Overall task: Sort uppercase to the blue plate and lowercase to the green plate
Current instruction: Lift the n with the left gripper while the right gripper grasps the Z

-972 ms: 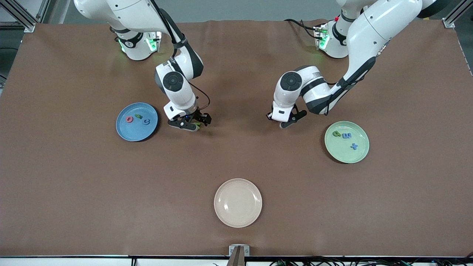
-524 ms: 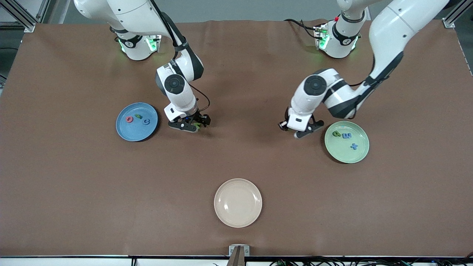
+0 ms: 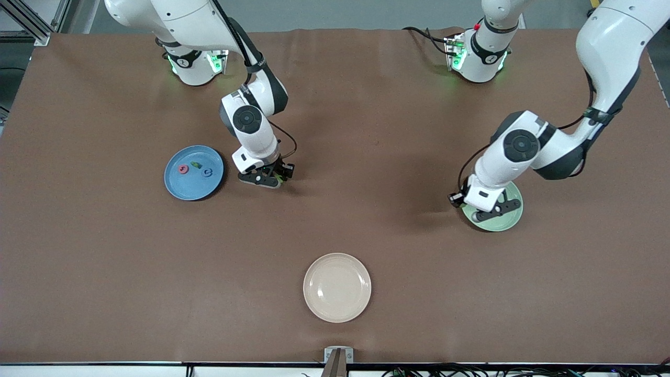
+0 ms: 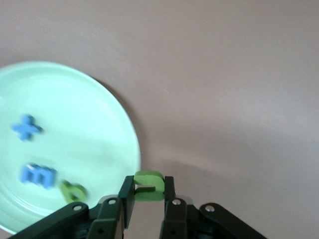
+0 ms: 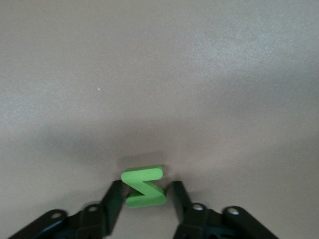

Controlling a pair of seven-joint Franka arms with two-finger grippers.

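Note:
The blue plate [image 3: 180, 191] holds three uppercase letters: a red-pink O [image 3: 183, 169], a green B [image 3: 196, 165] and a blue G [image 3: 208, 172]. Beside it, toward the table's middle, my right gripper [image 3: 269, 179] [image 5: 144, 191] is down at the table, shut on a green N [image 5: 144, 185] that rests on the cloth. My left gripper [image 3: 491, 209] [image 4: 148, 186] hangs over the rim of the green plate [image 3: 505, 225] [image 4: 75, 114], shut on a green lowercase u [image 4: 148, 180]. In that plate lie a blue x [image 4: 27, 127], a blue m [image 4: 37, 175] and a green p [image 4: 74, 190]; the left arm hides them in the front view.
A cream plate [image 3: 336, 287] with nothing on it sits near the table's front edge, at the middle. Brown cloth covers the whole table. Both arm bases stand along the edge farthest from the front camera.
The left arm has carried the green u from the table's middle to over the green plate. The right gripper stayed by the blue plate and its fingers closed in on the N.

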